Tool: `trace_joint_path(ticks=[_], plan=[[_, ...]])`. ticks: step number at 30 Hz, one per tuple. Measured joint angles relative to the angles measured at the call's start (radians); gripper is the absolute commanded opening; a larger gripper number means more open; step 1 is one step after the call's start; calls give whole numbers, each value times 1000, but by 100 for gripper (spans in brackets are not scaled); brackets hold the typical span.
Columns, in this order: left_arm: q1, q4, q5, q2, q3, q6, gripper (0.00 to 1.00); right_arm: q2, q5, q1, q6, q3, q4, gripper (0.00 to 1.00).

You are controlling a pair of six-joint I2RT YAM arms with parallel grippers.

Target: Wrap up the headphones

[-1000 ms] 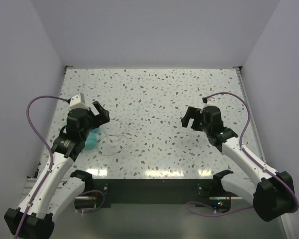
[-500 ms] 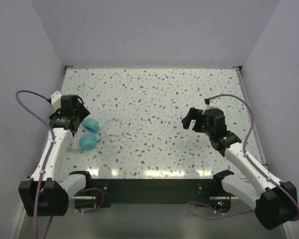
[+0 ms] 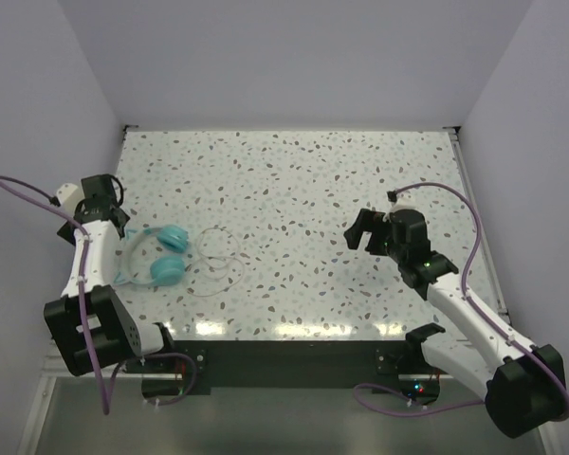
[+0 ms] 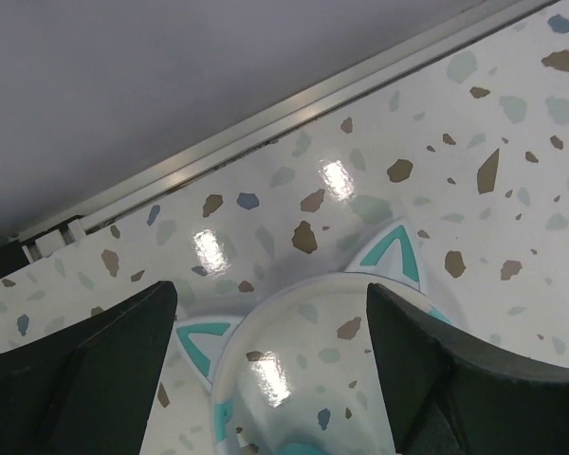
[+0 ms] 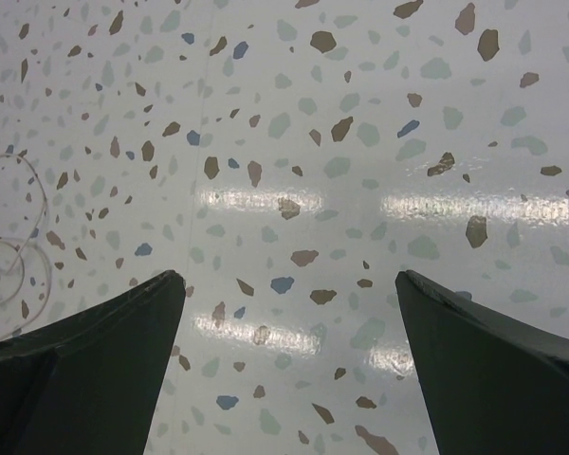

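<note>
The turquoise headphones (image 3: 167, 254) lie flat at the left of the table, with two teal earcups and the pale headband curving to the left. Their thin whitish cord (image 3: 218, 261) lies in loose loops just to the right. My left gripper (image 3: 112, 212) is open at the table's left edge, beside the headband. In the left wrist view the white headband with teal cat ears (image 4: 394, 258) lies between and below the spread fingers (image 4: 268, 294), not gripped. My right gripper (image 3: 358, 227) is open and empty over the right half of the table. It is also open in its wrist view (image 5: 289, 280), with the cord (image 5: 5, 237) at far left.
White walls close in the speckled table (image 3: 294, 190) at the left, back and right. A metal rail (image 4: 266, 123) runs along the wall's foot just beyond the left gripper. Purple cables loop off both arms.
My left arm has swung left, from over the earcups to the table's left edge, uncovering the headphones. The headphones and cord lie where they were. The right arm has barely moved.
</note>
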Motion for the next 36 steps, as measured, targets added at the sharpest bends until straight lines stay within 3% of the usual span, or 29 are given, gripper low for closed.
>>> trace_joint_path(ticks=[8, 17, 25, 36], plan=[[5, 146, 115, 57, -144, 43, 89, 5, -40, 0, 0, -1, 3, 99], [5, 272, 228, 186, -206, 48, 89, -4, -48, 0, 0, -5, 6, 99], [-13, 378, 305, 132, -313, -48, 86, -4, -50, 0, 0, -5, 8, 99], [-365, 421, 343, 44, -381, -312, 83, -18, -50, 0, -1, -6, 9, 99]])
